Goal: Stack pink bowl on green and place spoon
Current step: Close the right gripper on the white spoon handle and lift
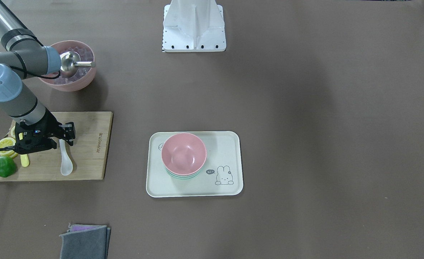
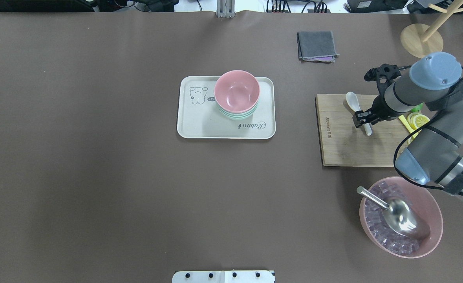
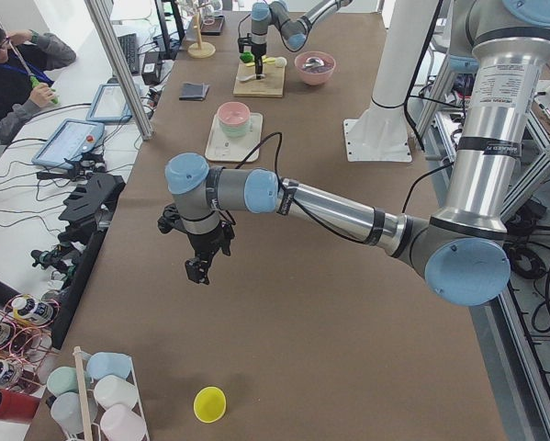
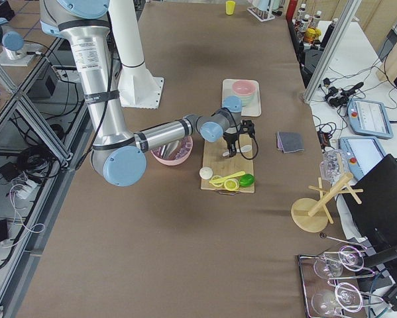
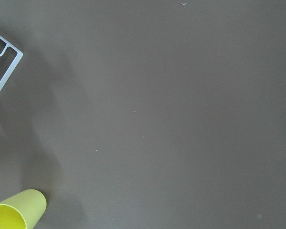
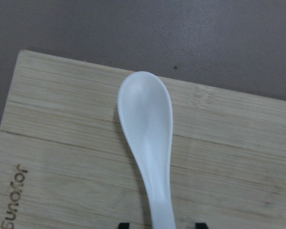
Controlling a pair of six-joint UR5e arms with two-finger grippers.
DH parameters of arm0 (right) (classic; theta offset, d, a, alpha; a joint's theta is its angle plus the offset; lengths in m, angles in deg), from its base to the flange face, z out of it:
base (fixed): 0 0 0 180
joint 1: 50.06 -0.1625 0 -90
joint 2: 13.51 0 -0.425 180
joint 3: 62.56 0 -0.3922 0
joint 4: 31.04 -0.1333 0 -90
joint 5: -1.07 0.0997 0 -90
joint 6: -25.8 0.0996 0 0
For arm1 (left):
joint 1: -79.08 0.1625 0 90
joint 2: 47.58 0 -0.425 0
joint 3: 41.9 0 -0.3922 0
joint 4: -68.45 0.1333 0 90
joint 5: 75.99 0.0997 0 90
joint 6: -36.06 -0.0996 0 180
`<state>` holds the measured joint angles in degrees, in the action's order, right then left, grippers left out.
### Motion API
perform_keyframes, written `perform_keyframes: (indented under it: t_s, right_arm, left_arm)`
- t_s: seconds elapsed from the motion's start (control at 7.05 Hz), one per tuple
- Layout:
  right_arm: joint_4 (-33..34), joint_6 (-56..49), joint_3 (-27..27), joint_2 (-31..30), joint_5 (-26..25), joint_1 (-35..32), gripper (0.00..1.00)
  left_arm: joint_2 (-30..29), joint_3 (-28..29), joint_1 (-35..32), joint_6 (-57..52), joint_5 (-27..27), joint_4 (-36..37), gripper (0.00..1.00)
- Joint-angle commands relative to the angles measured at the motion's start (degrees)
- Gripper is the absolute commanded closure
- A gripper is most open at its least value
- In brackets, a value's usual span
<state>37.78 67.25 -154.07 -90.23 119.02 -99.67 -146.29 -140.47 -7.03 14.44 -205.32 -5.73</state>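
Straddling the handle of the spoon (image 6: 150,133) on the cutting board (image 1: 89,154) at the right of the bench (image 2: 97,177), the right claw (image 2: 365,120) stands unclenched, so closing would pinch the narrow stem. We judge stacking done, pink bowl (image 1: 183,153) nested in green bowl (image 1: 183,176). The left claw (image 3: 197,266) is wide open.

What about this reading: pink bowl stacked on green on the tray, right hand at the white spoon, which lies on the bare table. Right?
No. The white spoon lies on the wooden cutting board, not the bare table; the right wrist view shows it. The rest holds: pink bowl on green bowl on the tray, right hand at the spoon's handle.
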Motion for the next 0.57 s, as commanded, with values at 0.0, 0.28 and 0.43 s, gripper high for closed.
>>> perform_keyframes:
  t_s: [0.0,0.28,0.43]
  right_arm:
    - [0.0,0.0,0.0,0.1,0.0,0.0,0.93]
    - [0.0,0.1,-0.2,0.2,0.1,0.0,1.00]
    - [0.1,0.3,-0.9,0.9,0.4,0.0,1.00]
  left_arm:
    - [0.0,-0.1,0.0,0.0,0.0,0.0,0.01]
    - [0.0,-0.1,0.0,0.0,0.0,0.0,0.01]
    - [0.0,0.0,0.0,0.0,0.0,0.0,0.01]
